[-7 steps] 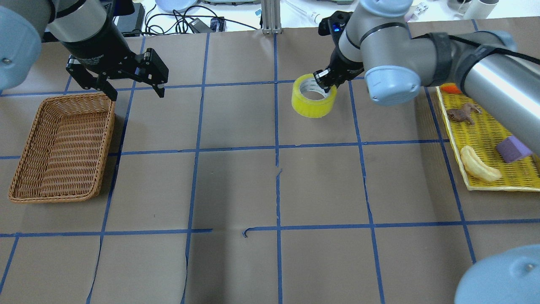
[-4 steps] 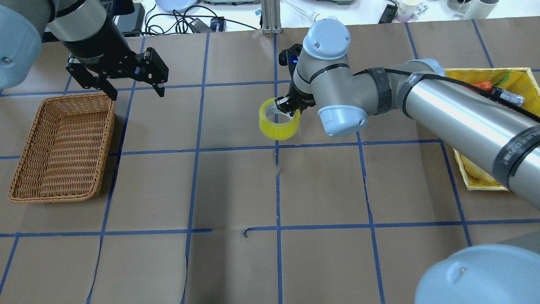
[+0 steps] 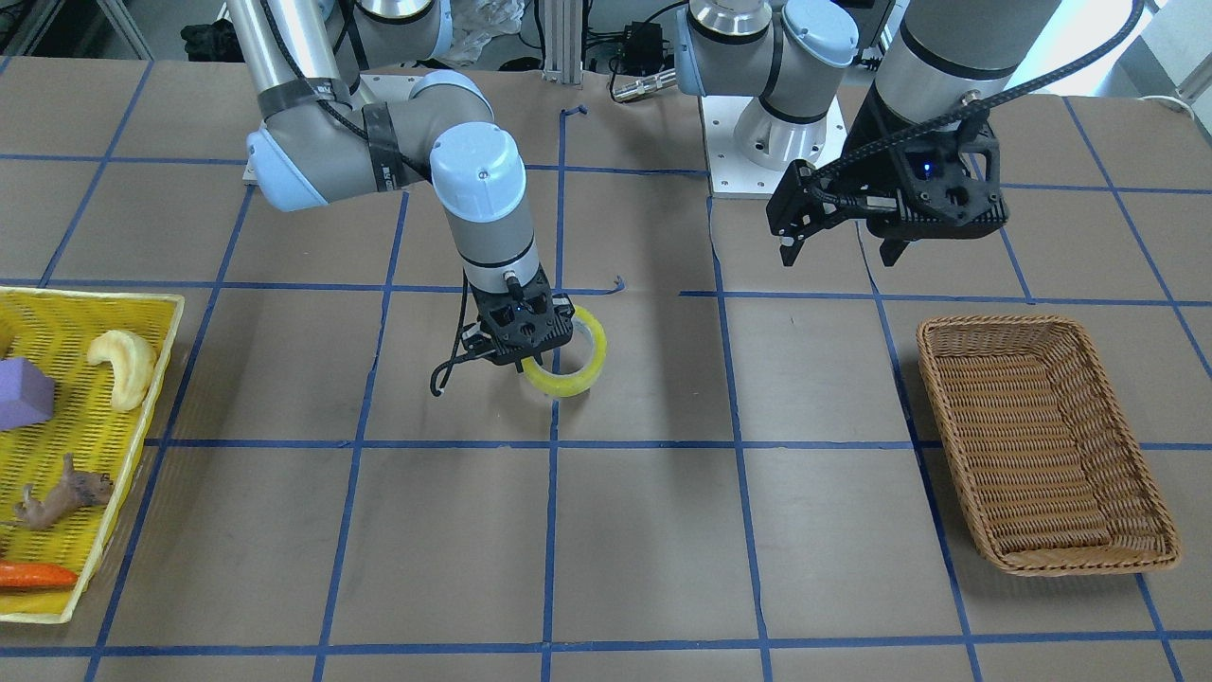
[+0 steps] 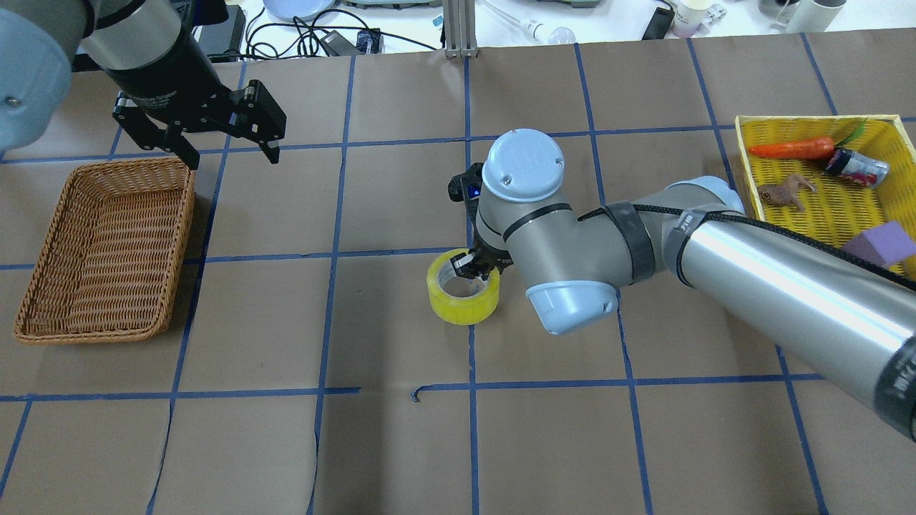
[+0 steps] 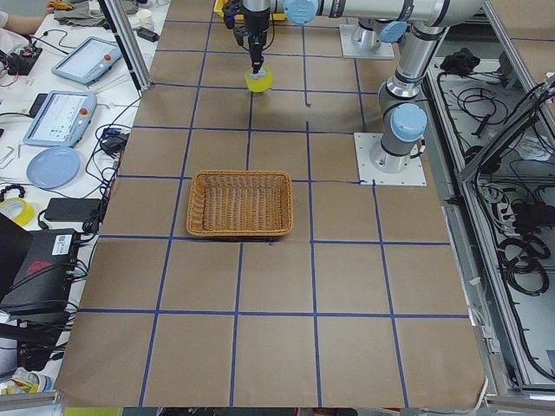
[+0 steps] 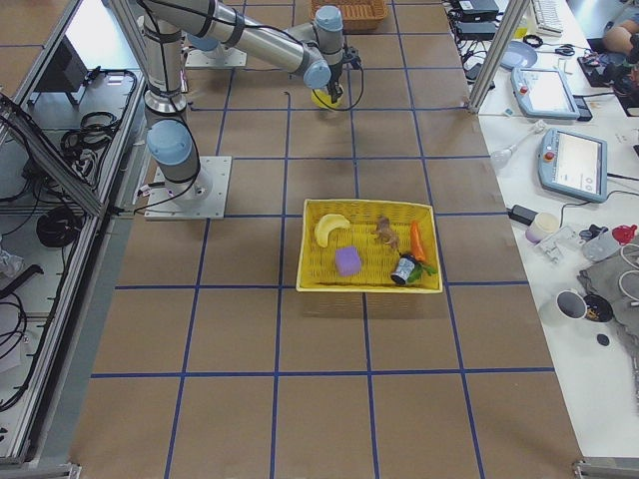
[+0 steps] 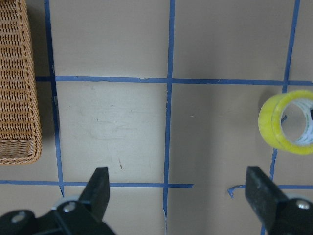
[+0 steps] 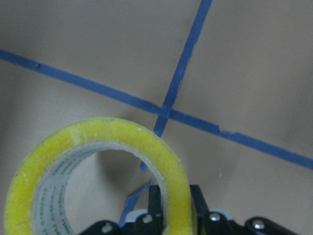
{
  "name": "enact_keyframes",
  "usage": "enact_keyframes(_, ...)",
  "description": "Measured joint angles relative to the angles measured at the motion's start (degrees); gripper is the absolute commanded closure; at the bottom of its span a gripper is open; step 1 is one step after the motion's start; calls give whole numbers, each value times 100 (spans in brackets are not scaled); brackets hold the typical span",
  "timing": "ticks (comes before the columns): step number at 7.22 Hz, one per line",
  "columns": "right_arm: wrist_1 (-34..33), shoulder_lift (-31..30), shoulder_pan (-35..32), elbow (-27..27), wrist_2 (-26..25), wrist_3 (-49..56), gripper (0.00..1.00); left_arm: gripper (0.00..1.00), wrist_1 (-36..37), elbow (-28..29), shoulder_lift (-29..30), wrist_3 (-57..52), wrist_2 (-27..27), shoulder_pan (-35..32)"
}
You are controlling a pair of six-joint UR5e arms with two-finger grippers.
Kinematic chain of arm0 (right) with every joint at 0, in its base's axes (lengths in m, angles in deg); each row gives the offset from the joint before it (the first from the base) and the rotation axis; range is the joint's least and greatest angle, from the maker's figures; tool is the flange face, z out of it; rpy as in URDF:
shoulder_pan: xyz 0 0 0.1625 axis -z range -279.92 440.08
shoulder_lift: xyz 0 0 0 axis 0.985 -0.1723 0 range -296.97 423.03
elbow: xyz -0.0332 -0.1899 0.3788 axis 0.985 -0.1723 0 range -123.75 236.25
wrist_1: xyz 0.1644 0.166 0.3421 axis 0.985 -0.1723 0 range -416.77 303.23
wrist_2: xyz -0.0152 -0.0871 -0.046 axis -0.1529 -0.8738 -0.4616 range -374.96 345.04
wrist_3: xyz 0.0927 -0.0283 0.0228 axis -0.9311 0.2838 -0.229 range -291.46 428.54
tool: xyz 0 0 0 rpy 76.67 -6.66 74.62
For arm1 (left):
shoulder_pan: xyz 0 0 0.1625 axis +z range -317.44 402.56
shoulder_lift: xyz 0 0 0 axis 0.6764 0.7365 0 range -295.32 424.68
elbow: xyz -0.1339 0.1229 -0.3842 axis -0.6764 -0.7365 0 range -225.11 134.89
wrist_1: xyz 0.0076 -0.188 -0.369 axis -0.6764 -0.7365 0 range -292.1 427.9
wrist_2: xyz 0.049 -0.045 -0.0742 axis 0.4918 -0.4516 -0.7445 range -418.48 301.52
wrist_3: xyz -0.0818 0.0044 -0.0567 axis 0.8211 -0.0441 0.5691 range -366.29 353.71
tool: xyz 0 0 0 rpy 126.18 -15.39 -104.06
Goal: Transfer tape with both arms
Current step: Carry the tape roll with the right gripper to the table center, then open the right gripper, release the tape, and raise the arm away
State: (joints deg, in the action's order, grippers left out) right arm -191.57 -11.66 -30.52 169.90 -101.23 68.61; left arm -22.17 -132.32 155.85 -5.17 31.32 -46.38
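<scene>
Now I am pinching the wall of the translucent yellow-green tape ring in my right hand at the middle of the table, where both arms reach. My left hand is hovering spread, ready to receive it.

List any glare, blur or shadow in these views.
Overhead exterior: white glare streaks along the right arm. Right wrist: the tape looms close and slightly soft. Front-facing: only faint, soft shadows on the table.

The brown table, gridded with blue lines, carries a wicker basket and a yellow tray.
</scene>
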Motion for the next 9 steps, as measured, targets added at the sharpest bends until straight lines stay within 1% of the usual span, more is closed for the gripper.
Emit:
enact_keyframes(1, -193, -102, -20, 268, 5, -1, 68, 0, 10, 6, -5, -2, 1, 0)
enact_keyframes(2, -386, -126, -27, 388, 8, -21, 1, 0, 14, 6, -8, -7, 3, 0)
enact_keyframes(4, -559, -123, -30, 443, 11, -157, 0, 0, 61, -7, 2, -7, -2, 0)
enact_keyframes(5, -565, -135, -5, 362, 7, -226, 0, 0, 82, -9, 14, -6, -5, -1)
enact_keyframes(6, -464, -162, 64, 152, -5, -244, 0, 0, 91, -8, 27, -6, -5, 0)
enact_keyframes(7, -111, -185, 190, -222, -16, -256, 0, 0, 94, -7, 35, -4, -5, 0)
enact_keyframes(8, 638, -215, 406, -806, -30, -270, 0, 0, 97, -8, 38, 0, -6, 0)
enact_keyframes(9, 1715, -245, 674, -1570, -36, -276, 0, 0, 161, -9, 58, 10, -10, -3)
